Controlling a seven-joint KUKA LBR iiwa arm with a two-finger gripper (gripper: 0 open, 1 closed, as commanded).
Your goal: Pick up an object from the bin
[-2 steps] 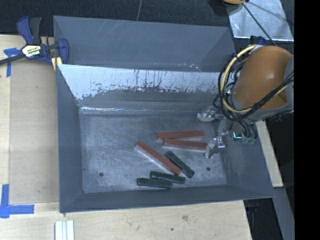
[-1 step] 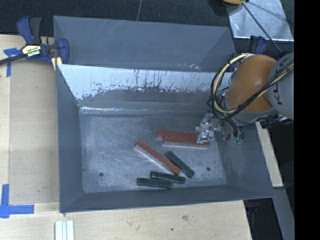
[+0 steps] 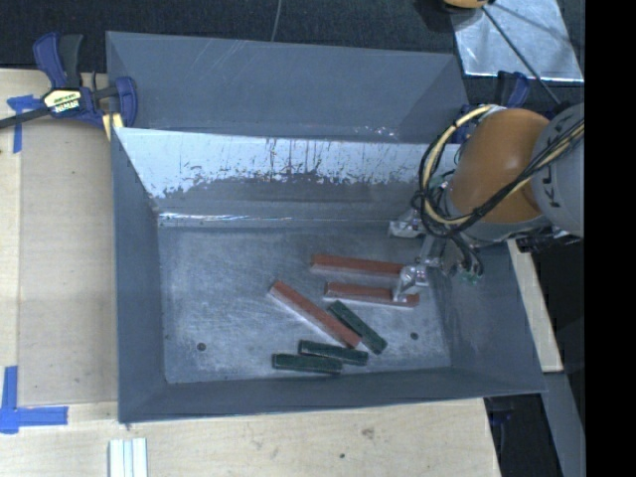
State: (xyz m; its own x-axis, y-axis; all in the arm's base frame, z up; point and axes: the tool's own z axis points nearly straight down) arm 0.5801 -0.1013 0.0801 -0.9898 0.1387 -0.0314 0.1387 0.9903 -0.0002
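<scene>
My gripper (image 3: 407, 255) is low in the right part of the bin, open, with one fingertip (image 3: 402, 229) toward the back wall and the other (image 3: 410, 282) toward the front. The right end of a red-brown flat bar (image 3: 350, 264) lies just under the gap between them. The front fingertip rests at the right end of a second red-brown bar (image 3: 360, 290), which lies parallel to the first. Neither bar is lifted. A third red-brown bar (image 3: 310, 312) lies slanted to their left.
Three dark green bars lie toward the bin's front: a slanted one (image 3: 359, 328), a short one (image 3: 334, 351) and a flat one (image 3: 305, 363). The arm's orange cover and cables hang over the bin's right wall. The left third of the floor is bare.
</scene>
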